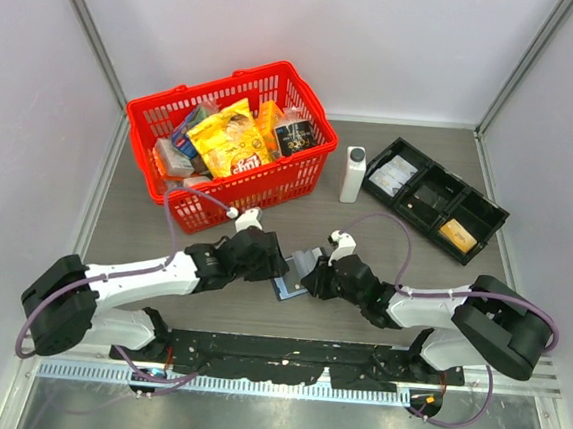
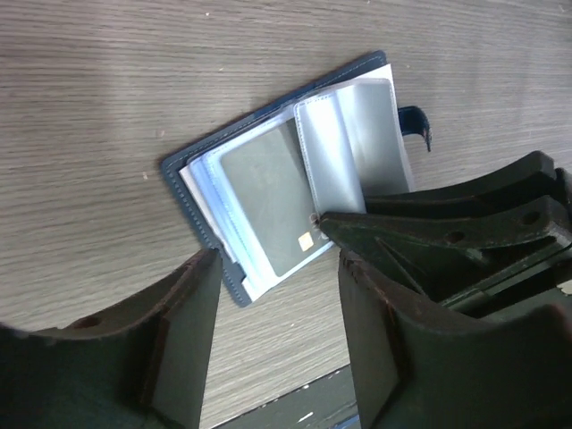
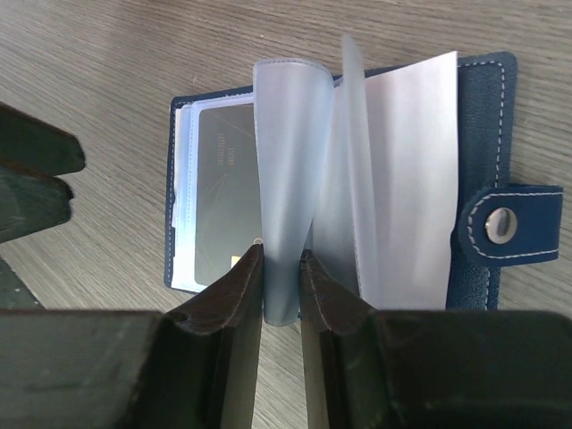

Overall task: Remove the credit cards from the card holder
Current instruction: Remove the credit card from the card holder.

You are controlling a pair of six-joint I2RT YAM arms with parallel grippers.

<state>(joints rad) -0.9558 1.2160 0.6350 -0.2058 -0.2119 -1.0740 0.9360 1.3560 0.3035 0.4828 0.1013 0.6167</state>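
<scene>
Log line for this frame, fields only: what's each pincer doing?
left pincer: open, at card holder | right pincer: shut on clear sleeve | grey card: in holder, not yet out

Left tool (image 1: pixel 278 266) and right tool (image 1: pixel 308 279) flank the card holder (image 1: pixel 288 288); red basket (image 1: pixel 259 188), white bottle (image 1: pixel 353 173) and black tray (image 1: pixel 433 200) stand beyond open bench (image 1: pixel 306 221).

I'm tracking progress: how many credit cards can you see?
2. A grey card lies in the open holder; an orange card lies in the tray. More may hide behind the sleeves.
</scene>
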